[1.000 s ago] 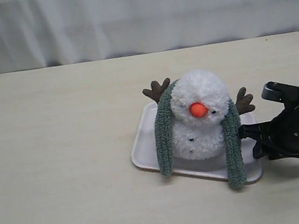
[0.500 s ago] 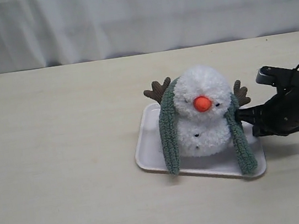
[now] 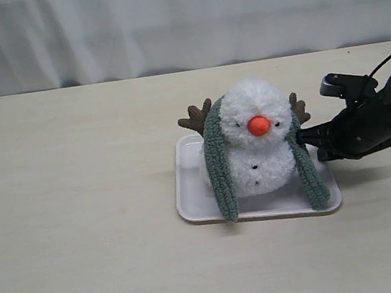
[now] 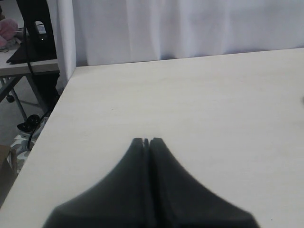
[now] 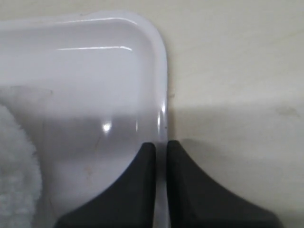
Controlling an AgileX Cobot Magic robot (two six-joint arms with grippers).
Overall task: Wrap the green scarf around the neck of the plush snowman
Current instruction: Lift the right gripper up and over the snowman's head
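Observation:
The fluffy white snowman [image 3: 255,163] with an orange nose sits upright on a white tray [image 3: 195,205]. The green scarf [image 3: 217,161] runs behind its head, and both ends hang down its front, the right end [image 3: 309,174] reaching the tray's edge. The neck [image 3: 242,144] crease shows bare white at the front. My right gripper [image 3: 308,138] is at the tray's right side, shut on the tray's rim [image 5: 162,95], with one finger inside the tray and one outside; its tips [image 5: 161,145] show this in the right wrist view. My left gripper [image 4: 147,141] is shut on nothing over bare table.
A white curtain [image 3: 177,18] hangs behind the table's far edge. In the left wrist view the table's corner edge [image 4: 57,102] drops off beside a dark stand [image 4: 33,33] and cables on the floor.
The tray with the snowman has swung round and slid toward the back, now squarer to the table. My right gripper moved back with it, still on the rim.

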